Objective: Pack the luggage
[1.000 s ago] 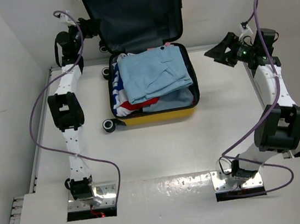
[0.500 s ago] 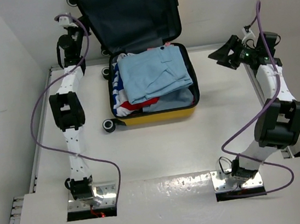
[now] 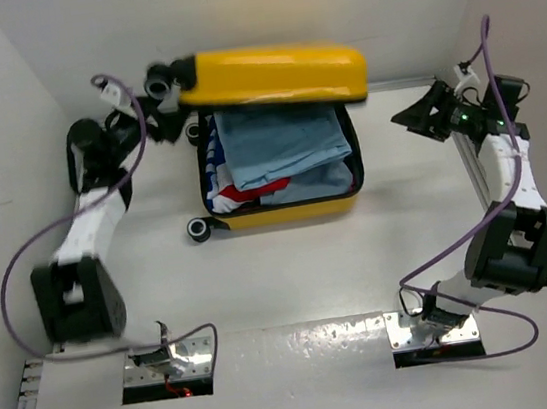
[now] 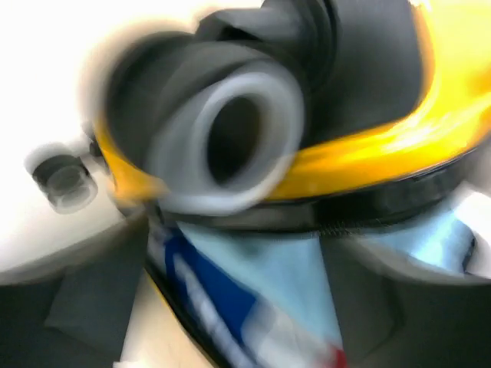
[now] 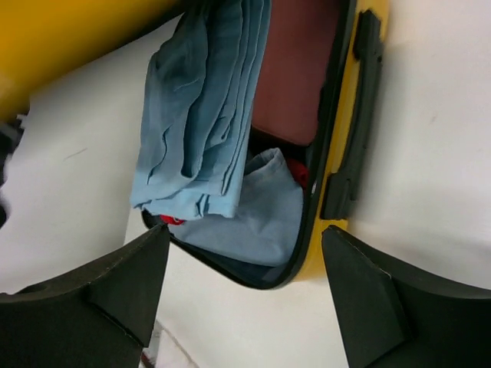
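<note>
The yellow luggage (image 3: 285, 211) lies open at the back of the table. Its lid (image 3: 271, 72) hangs tilted partway over the base. Folded light blue clothes (image 3: 281, 143) fill the base, over a red, white and blue piece. My left gripper (image 3: 156, 114) is at the lid's left corner beside a lid wheel (image 3: 161, 78). In the blurred left wrist view its fingers stand apart around nothing, with the wheel (image 4: 222, 130) and lid (image 4: 399, 130) close ahead. My right gripper (image 3: 420, 109) is open and empty to the right of the luggage (image 5: 349, 130).
White walls close in the table at the back and both sides. A black luggage wheel (image 3: 198, 230) sticks out at the base's near left corner. The black side handle (image 5: 353, 115) faces my right gripper (image 5: 245, 307). The right arm stands along the right wall.
The lid has swung from upright against the back wall down over the base. My left arm has swung left and outward with it. My right gripper has drifted slightly right.
</note>
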Tool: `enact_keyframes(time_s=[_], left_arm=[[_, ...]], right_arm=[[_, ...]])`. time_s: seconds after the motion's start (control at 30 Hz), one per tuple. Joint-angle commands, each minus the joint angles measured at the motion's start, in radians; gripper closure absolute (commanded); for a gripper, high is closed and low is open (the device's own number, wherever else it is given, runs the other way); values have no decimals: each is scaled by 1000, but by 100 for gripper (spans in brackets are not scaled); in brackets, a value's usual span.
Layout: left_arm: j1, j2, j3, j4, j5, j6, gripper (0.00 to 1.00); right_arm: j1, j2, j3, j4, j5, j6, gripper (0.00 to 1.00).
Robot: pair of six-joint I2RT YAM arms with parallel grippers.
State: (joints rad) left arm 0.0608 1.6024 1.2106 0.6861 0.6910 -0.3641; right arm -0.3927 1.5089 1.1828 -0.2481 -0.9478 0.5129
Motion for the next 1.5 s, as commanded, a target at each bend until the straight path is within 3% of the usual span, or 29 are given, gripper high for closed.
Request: enact_keyframes(time_s=[0.0, 0.03, 0.07, 0.13, 0.17, 0.2, 0.33, 0.5, 0.6, 0.7, 0.83, 0.93, 0.97, 1.07, 1.1, 1.17, 1.33, 1.47], left_arm=[[65, -377, -197, -309, 315, 228, 0], [79, -469, -236, -473, 367, 346, 0], [108, -662, -259, -664, 446, 680, 0], [129, -842, -296, -1130, 479, 975, 0], [129, -922, -296, -1219, 479, 1111, 0], [140, -1060, -316, -1262, 460, 1113, 0], [140, -1223, -341, -1245, 320, 978, 0], [140, -1164, -411, -1007, -109, 651, 0], [140, -994, -411, -932, -211, 549, 0], [140, -784, -367, -909, -254, 418, 0], [125, -606, -326, -884, -228, 355, 2], [87, -572, -335, -853, -281, 333, 2], [86, -559, -335, -844, -281, 321, 2], [86, -536, -335, -832, -295, 312, 2], [96, -536, -335, -832, -295, 312, 2], [96, -518, -326, -820, -306, 312, 2], [117, -480, -326, -771, -329, 312, 2], [154, -457, -307, -703, -329, 303, 2]], right_arm=[[-72, -99, 3, -60, -45, -125, 20], [-83, -105, 5, -88, -43, -161, 20], [-115, -121, -2, -92, -46, -189, 20], [-167, -141, -11, -118, -55, -218, 20], [-178, -142, -12, -122, -55, -217, 20], [-182, -141, -18, -123, -52, -218, 20], [-198, -127, -43, -79, -49, -174, 20], [-161, -53, -71, -28, 21, -186, 20], [-123, 34, -65, 72, 179, -160, 22], [-66, 152, 9, 84, 275, -157, 25], [110, 220, 15, 23, 423, -327, 26], [219, 182, 0, -17, 417, -378, 28], [311, 168, 1, -51, 391, -385, 28], [385, 84, 5, -72, 366, -395, 28], [476, 58, 5, -69, 366, -381, 28], [515, 45, 18, -83, 376, -378, 28], [468, 70, 31, -128, 412, -404, 27], [318, 57, 9, -120, 397, -410, 27]])
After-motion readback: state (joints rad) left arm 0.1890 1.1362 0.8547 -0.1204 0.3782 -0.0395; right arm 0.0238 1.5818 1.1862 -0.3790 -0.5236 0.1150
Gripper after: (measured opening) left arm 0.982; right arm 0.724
